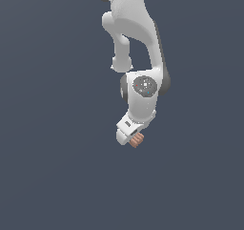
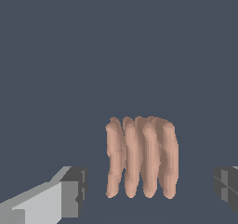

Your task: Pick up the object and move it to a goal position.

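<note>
The object (image 1: 137,139) is a small salmon-brown lump with wavy ridges, lying just beside the lower end of the white gripper (image 1: 129,134) in the exterior view. In the wrist view the object (image 2: 142,158) sits between the two fingers, and the gripper (image 2: 149,188) is open around it. One dark fingertip (image 2: 74,190) and the other fingertip (image 2: 226,187) each stand apart from the object, with a gap on both sides. In the exterior view the fingers are hidden under the hand.
The white arm (image 1: 136,38) reaches down from the top of the exterior view. A plain dark grey-blue surface (image 1: 47,129) fills the rest of both views. No goal marker shows.
</note>
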Tool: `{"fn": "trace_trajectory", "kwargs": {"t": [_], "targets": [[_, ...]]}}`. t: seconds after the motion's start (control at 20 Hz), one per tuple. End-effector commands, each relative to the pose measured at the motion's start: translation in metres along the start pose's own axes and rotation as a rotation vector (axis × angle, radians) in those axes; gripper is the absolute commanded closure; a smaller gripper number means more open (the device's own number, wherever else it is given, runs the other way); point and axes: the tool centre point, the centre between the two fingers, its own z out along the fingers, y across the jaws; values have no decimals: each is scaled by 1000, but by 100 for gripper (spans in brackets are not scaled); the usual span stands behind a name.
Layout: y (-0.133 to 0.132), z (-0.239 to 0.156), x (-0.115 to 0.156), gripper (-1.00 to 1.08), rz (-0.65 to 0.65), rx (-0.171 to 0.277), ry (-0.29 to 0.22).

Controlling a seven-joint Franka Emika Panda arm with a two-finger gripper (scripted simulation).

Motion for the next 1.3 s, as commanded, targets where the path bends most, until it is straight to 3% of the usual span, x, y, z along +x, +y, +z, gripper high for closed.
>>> {"fn": "trace_trajectory", "kwargs": {"t": [0.0,0.9,0.95,1.25], "targets": [[0,1,1,-92,-9,0,1],[0,51,1,-92,-9,0,1],[0,51,1,108,-9,0,1],[0,51,1,108,-9,0,1]]}}
